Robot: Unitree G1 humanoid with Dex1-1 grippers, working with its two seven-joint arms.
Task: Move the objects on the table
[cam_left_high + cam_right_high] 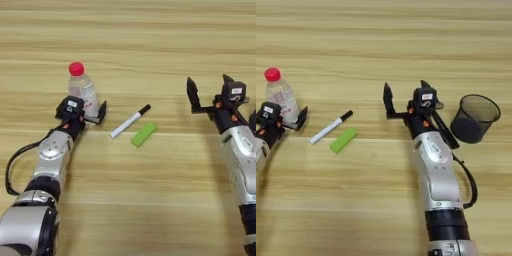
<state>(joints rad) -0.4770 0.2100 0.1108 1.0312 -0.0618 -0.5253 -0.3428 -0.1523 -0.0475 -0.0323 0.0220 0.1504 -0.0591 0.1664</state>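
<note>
We see the small clear plastic bottle with a red cap standing upright at about 10 o'clock on the wide light-wood table. The left gripper sits at the bottle's base, its two black fingers on either side of the lower body and open around it, arm running down to 7 o'clock. Just toward 3 o'clock of the bottle lies the thin pen-like stick with a white barrel and black tip, flat and slanted, black end pointing to about 2 o'clock. The small bright-green rectangular block lies flat just beside the stick on its 5 o'clock side, slanted the same way, close but apart as far as we can tell. The right gripper is well apart from these at about 3 o'clock, fingers spread wide with nothing between them, tips pointing to 12 o'clock. The dark grey round mesh cup stands upright just beside the right forearm, on its 3 o'clock side.
</note>
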